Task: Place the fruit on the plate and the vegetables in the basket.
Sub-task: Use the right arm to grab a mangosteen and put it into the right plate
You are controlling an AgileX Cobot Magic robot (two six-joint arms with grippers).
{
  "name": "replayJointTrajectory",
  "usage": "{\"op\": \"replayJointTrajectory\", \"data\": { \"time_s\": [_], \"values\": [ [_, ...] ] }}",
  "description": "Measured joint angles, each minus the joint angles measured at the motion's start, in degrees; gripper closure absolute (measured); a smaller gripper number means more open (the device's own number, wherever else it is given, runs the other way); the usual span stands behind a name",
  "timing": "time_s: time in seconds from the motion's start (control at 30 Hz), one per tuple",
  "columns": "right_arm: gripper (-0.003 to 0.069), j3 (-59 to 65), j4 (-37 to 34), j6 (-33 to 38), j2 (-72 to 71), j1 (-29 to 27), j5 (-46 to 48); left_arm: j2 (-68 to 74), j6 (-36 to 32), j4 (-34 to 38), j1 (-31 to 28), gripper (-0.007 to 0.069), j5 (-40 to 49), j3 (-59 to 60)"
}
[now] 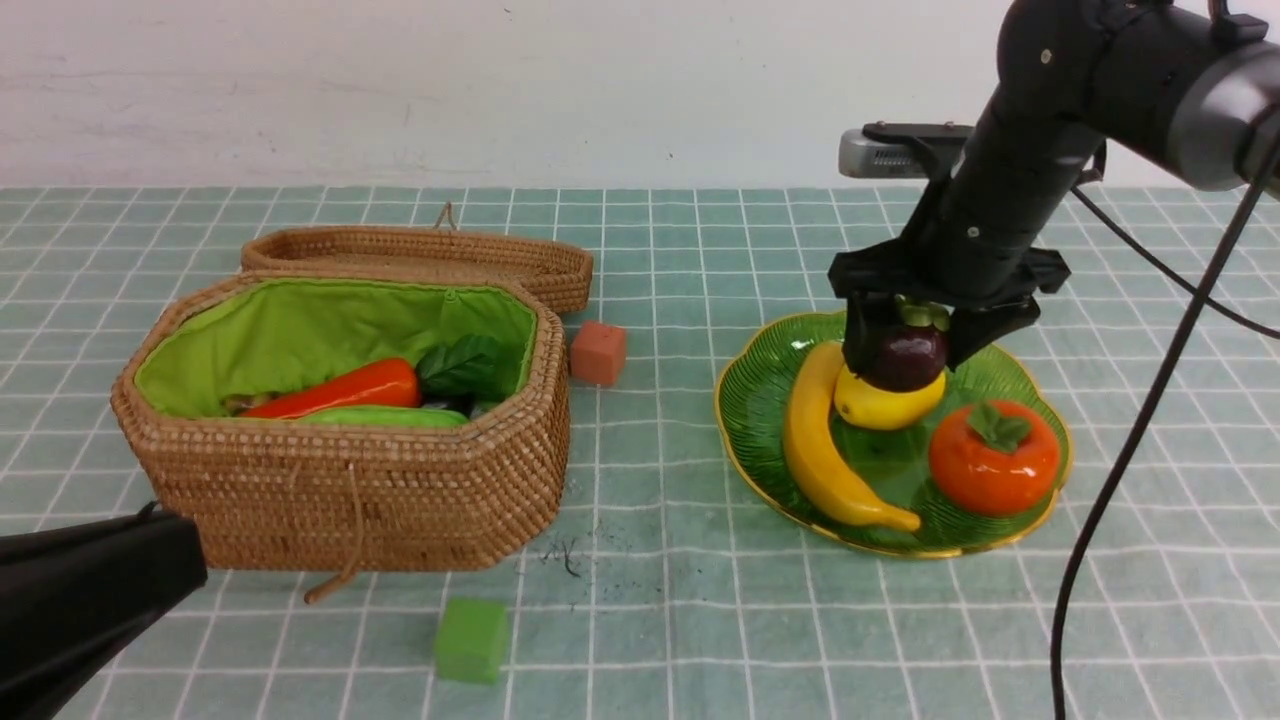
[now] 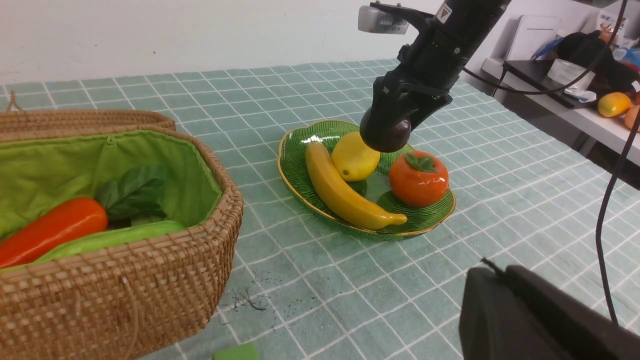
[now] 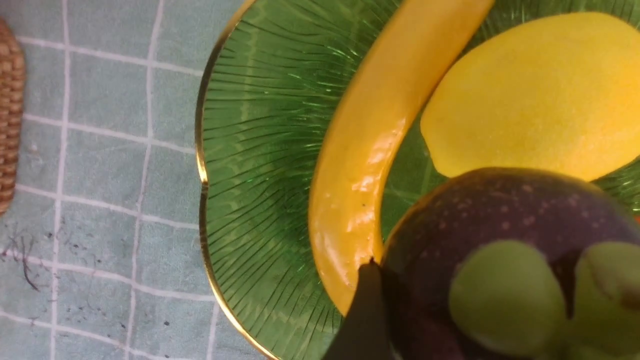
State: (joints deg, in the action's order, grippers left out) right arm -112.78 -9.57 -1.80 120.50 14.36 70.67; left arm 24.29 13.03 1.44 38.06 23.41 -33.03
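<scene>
Close up at the right wrist, the mangosteen sits between the wide-spread jaws of the right gripper. Straight beneath it lies the lemon; the banana and persimmon flank that on the plate. No view shows a clear gap under the fruit. Off by the basket, the left gripper is clenched empty.

Right gripper points down, jaws spread wide; left gripper, barely visible, is closed.
</scene>
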Motion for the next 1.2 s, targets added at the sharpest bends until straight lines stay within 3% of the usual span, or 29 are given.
{"op": "replayJointTrajectory", "data": {
  "time_s": [0.77, 1.03, 1.2],
  "values": [
    [0.0053, 0.2, -0.6, 0.3, 4.0, 0.0, -0.1, 0.0, 0.0, -0.1, 0.0, 0.0601, 0.0, 0.0],
    [0.0000, 0.2, -4.8, 5.4, 4.0, 0.0, -0.1, 0.0, 0.0, -1.4, 0.0, 0.0599, 0.1, 0.0],
    [0.0030, 0.1, -7.5, 8.8, 4.0, 0.0, -0.2, 0.0, 0.0, -1.8, 0.0, 0.0599, 0.1, 0.0]
  ]
}}
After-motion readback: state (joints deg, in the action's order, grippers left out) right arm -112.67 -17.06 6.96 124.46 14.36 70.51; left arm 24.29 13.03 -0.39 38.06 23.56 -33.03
